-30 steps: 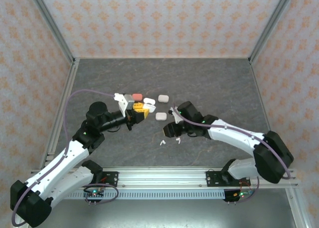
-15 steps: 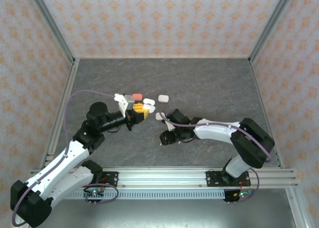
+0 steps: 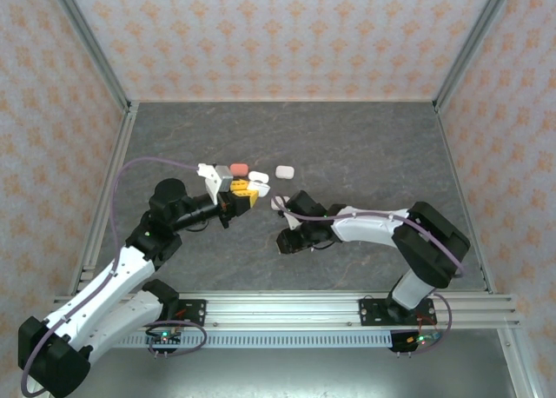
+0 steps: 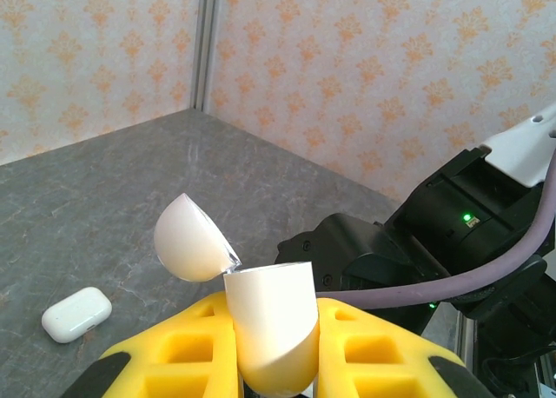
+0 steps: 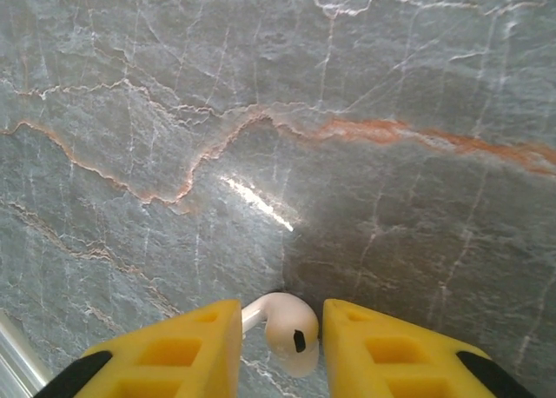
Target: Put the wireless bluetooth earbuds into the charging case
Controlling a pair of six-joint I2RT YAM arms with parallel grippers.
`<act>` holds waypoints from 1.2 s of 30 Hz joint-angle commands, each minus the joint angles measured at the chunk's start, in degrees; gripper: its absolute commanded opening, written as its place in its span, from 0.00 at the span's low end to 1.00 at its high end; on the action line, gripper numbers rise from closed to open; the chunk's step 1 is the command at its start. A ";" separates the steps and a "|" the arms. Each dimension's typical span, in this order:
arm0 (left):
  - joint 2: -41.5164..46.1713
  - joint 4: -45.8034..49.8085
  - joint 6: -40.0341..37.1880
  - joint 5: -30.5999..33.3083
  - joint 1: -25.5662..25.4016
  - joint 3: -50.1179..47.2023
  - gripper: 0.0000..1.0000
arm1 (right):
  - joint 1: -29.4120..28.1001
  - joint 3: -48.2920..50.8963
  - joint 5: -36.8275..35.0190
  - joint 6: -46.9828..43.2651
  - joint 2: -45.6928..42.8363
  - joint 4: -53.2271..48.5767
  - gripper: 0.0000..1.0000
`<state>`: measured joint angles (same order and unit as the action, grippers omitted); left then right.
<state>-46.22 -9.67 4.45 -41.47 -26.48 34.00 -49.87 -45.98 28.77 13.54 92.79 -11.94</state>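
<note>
My left gripper (image 4: 274,350) (image 3: 246,196) is shut on the body of a white charging case (image 4: 271,324), held upright above the table with its rounded lid (image 4: 191,239) flipped open to the left. My right gripper (image 5: 280,350) (image 3: 287,240) is down at the table, in front of the left gripper. A white earbud (image 5: 291,328) lies on the stone surface between its yellow fingers (image 5: 187,350). The earbud's stem points toward the left finger and its head sits close to the right one. The jaws stand narrowly open around it, with a small gap on the left.
Closed cases lie behind the grippers: a pink one (image 3: 237,168) and two white ones (image 3: 259,175) (image 3: 284,170) (image 3: 279,202). One closed white case (image 4: 76,314) shows in the left wrist view. The right arm's black wrist (image 4: 391,242) is close beyond the held case. Patterned walls enclose the table.
My right gripper has moved left and down onto the table over the loose earbuds, and its fingers have narrowed around one. The left gripper and its case have stayed put.
</note>
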 commanded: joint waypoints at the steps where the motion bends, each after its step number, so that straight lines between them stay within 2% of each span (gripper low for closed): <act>1: 1.30 -0.73 -0.32 0.56 0.48 -0.38 0.04 | -0.56 -1.22 0.76 0.45 1.00 -0.36 0.26; 13: 2.24 -0.06 -0.32 0.98 0.51 -0.51 0.04 | -0.54 -1.66 -2.74 -0.78 -0.75 -2.70 0.18; 20: 2.40 -1.94 0.94 0.47 0.51 -1.12 0.04 | 2.05 -1.97 -7.92 -2.13 -12.39 -4.73 0.18; 28: 0.98 -6.79 3.40 -2.00 0.47 -1.84 0.04 | 4.08 -7.29 -18.70 -8.62 -29.38 -8.05 0.18; 36: -1.11 -11.67 5.37 -3.81 -0.02 -2.41 0.04 | 2.54 -15.36 -15.34 -16.40 -33.35 -3.44 0.18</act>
<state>-47.16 -15.97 8.56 -43.33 -26.48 32.01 -46.24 -59.13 13.28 1.74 59.70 -17.39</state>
